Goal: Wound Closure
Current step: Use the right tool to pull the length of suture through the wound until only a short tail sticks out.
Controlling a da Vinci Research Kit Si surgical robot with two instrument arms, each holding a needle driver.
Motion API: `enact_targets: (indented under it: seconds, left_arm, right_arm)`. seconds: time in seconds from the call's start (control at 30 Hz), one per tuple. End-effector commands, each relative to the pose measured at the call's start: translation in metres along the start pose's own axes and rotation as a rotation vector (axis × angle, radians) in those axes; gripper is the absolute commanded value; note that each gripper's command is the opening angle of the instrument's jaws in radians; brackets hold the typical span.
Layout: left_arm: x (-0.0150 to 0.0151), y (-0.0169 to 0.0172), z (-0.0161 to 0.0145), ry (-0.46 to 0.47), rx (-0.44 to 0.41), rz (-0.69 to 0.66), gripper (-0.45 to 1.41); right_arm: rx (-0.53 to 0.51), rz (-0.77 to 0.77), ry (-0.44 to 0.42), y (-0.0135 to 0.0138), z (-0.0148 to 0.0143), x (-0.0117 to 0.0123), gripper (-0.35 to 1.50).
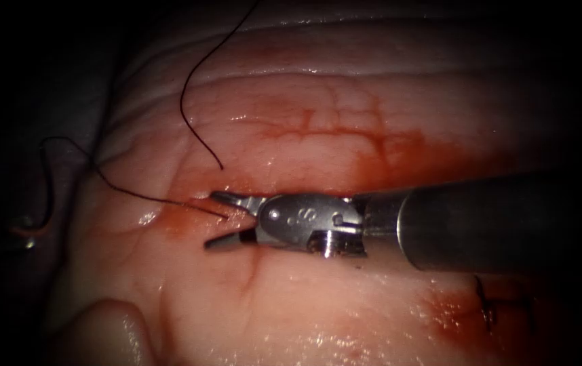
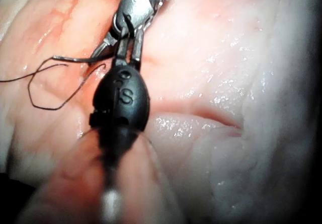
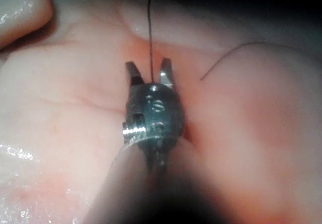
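My right tool point(image 1: 209, 220) comes in from the right and lies along the cut point(image 1: 304, 188) in the tissue point(image 1: 291, 115), near the cut's left end. Its jaws are open, and a dark thread point(image 1: 135, 193) runs in from the left and passes between them; the right wrist view shows the thread point(image 3: 150, 27) in the gap of the open right tool point(image 3: 148, 65), ungripped. A second strand point(image 1: 184, 102) curves down from the top and goes into the tissue above the jaws. My left tool point(image 2: 129, 38) holds the curved needle between its two fingers, off at the left edge, well away from the right tool.
Red fluid point(image 1: 386, 146) stains the tissue above the cut. Dark stitches point(image 1: 491, 308) sit at the lower right. A rounded tissue lump point(image 1: 101, 329) rises at the lower left. Thread loops point(image 1: 47, 176) trail off the tissue's left edge.
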Motion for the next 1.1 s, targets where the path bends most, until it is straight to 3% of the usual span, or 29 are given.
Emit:
enact_targets:
  seconds: [0.03, 0.33, 0.6, 0.8, 1.03, 1.07, 1.1]
  left_arm:
    - [-0.0005, 0.0002, 0.0005, 0.004, -0.006, -0.001, -0.45]
    - [-0.0008, 0.0011, 0.0014, 0.02, -0.014, 0.013, -0.45]
    - [-0.0017, 0.0032, 0.0037, -0.01, -0.059, 0.009, -0.45]
    - [-0.0019, 0.0041, 0.0045, -0.015, -0.075, 0.009, -0.45]
    - [-0.0016, 0.0038, 0.0039, -0.014, -0.083, 0.006, -0.45]
    - [-0.0016, 0.0037, 0.0037, -0.013, -0.086, 0.005, -0.45]
    - [-0.0015, 0.0035, 0.0035, -0.014, -0.086, 0.004, -0.45]
  right_arm:
    - [0.011, 0.03, -0.017, -0.0007, 0.0008, -0.0005, -0.35]
    - [0.01, 0.151, -0.09, -0.0026, -0.0021, -0.0005, -0.35]
    - [0.062, 0.173, -0.088, -0.0098, -0.0068, 0.002, -0.35]
    - [0.126, 0.193, -0.07, -0.0149, -0.0085, 0.0047, -0.35]
    - [0.17, 0.155, -0.018, -0.0171, -0.008, 0.0059, -0.35]
    - [0.165, 0.124, 0.004, -0.0168, -0.0079, 0.0059, -0.23]
    - [0.157, 0.095, 0.025, -0.0163, -0.0078, 0.0059, 0.31]
